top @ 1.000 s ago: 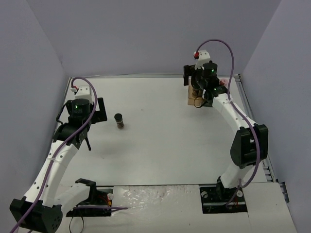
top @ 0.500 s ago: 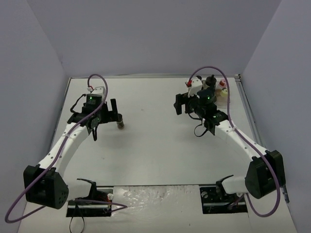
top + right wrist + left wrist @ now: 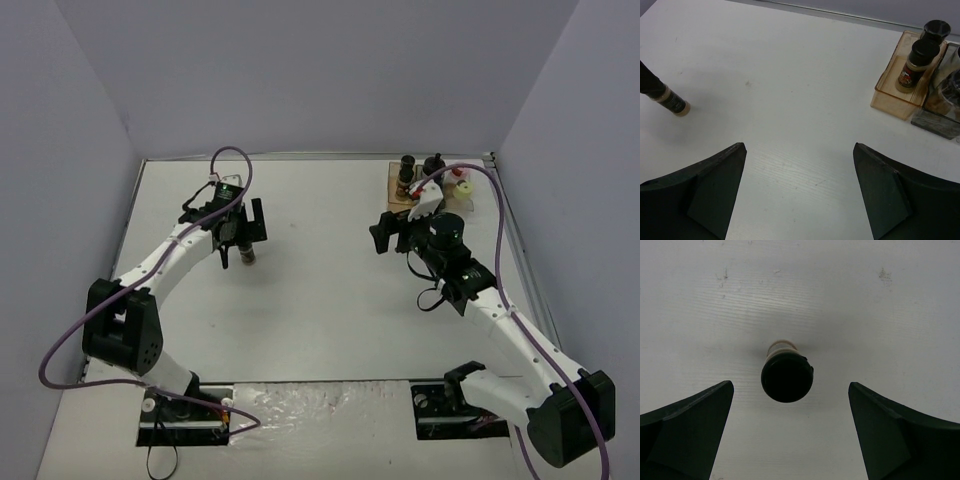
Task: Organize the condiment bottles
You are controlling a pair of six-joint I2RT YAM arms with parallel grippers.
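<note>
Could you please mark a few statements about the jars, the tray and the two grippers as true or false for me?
1. The left gripper is open above a lone jar that stands on the table. True.
2. That lone jar has a yellow cap. False: its cap is black.
3. The right gripper holds a jar. False: it is open and empty, over bare table.
4. A black-capped jar stands in the amber compartment of the tray. True.
</note>
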